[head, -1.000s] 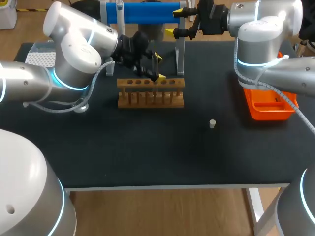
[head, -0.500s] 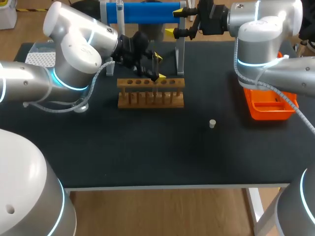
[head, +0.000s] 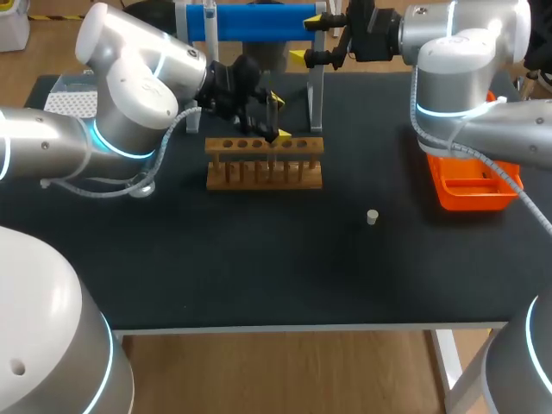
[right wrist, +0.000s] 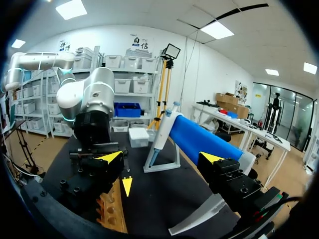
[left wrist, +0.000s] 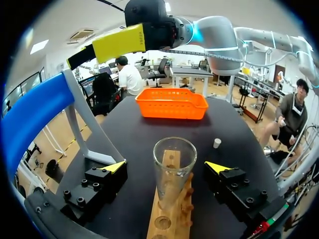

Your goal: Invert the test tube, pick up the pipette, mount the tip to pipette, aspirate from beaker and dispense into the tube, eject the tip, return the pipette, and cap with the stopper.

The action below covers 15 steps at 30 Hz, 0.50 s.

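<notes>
the left fingers [left wrist: 115, 167] stand wide on either side of the tube [left wrist: 174, 164], clear of it. the tube stands mouth up in the rack [left wrist: 167, 221]. the right fingers [right wrist: 109, 158] gape wide, with the pipette [right wrist: 199, 139] just ahead on its stand. the stopper [head: 372, 216] lies on the worktop [head: 259, 259].

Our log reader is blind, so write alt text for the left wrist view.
A clear glass test tube stands mouth-up in a wooden rack inside the open left claw, touching neither finger. Beyond, on the black table, sit an orange basket and a small white stopper.
</notes>
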{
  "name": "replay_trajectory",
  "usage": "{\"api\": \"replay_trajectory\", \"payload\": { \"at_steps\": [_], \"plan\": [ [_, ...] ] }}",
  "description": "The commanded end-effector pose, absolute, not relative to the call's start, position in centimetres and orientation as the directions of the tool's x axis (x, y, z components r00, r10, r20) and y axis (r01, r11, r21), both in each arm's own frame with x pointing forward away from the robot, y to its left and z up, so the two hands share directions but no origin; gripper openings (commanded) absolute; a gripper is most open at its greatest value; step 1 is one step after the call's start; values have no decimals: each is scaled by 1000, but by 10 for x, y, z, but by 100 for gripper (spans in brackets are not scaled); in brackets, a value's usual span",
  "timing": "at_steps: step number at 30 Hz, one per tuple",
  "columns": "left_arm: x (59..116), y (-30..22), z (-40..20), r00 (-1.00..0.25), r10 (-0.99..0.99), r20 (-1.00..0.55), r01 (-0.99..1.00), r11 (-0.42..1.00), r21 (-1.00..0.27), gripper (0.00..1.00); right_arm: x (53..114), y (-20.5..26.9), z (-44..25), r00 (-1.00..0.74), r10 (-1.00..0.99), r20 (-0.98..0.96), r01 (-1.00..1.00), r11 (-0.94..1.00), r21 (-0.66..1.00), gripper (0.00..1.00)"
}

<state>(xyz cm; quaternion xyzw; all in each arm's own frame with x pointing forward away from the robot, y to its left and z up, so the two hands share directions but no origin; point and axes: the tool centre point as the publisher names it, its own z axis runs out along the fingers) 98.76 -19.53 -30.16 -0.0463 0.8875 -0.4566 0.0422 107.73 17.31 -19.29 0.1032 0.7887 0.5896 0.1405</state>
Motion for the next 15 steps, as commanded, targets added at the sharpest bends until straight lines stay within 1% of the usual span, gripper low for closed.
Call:
{"api": "replay_trajectory", "payload": {
  "at_steps": [1, 8, 15],
  "plan": [
    [989, -196, -302, -992, -119, -31, -45, 581, -812, 100, 1053, 143, -190, -940, 325, -103, -4, 291, 957, 100],
    [989, -196, -302, -992, -119, -31, -45, 581, -812, 100, 1015, 86, -182, -931, 344, -119, -12, 298, 955, 100],
    [989, -196, -302, -992, -119, -31, -45, 581, -812, 100, 973, 43, -178, -921, 367, -128, -19, 287, 958, 100]
  ]
}}
